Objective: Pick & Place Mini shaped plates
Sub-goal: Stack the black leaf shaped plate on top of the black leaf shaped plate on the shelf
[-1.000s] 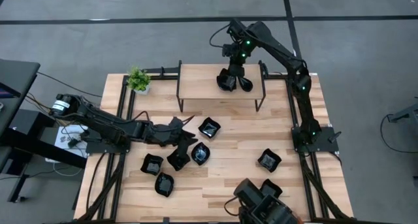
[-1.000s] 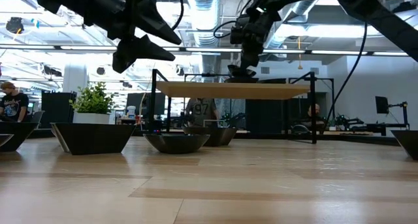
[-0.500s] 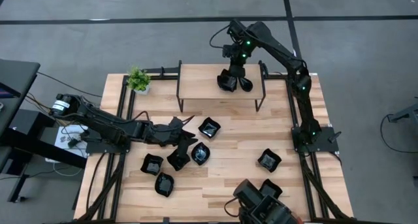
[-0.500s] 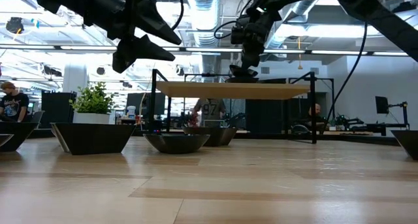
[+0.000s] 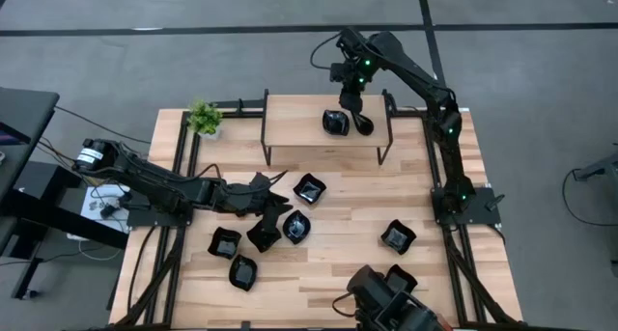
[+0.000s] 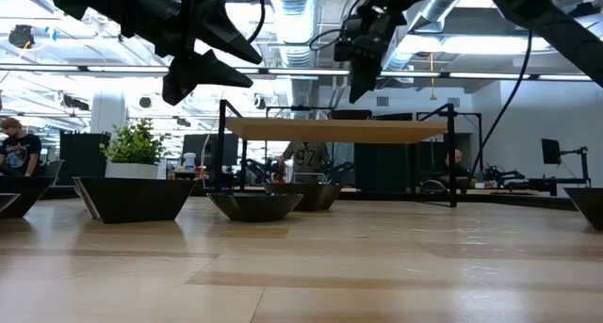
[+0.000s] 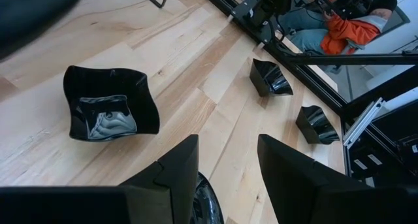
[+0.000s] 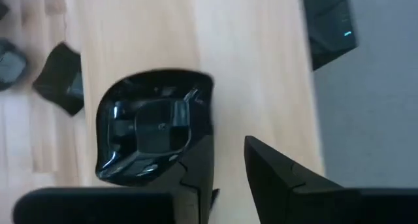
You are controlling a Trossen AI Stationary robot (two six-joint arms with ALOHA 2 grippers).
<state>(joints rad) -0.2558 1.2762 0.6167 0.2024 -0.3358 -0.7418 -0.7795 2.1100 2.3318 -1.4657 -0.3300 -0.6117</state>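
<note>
Since the earlier frames the right gripper has stayed just above the raised wooden shelf and its fingers have parted, leaving a squarish black dish resting alone on the shelf's right half; in the right wrist view that dish lies just beyond the spread fingers, free of them. Taking the shelf as the landmark and working from the near edge of the tabletop toward it: two dishes sit farthest from the shelf on the left, one nearest the front and another just behind it. To the right, well in front of the shelf's right legs, a dish lies with another just in front of it. Closer to the shelf, the left gripper hovers with its fingers spread apart and nothing between them, above a roundish dish at mid-table. A wavy-rimmed dish lies just in front of the shelf's front edge; in the left wrist view it shows a glossy hollow. Beside the shelf's left end, at the tabletop's far corner, stands a small green potted plant. In the low view the shelf stands on thin black legs with the right gripper above it.
</note>
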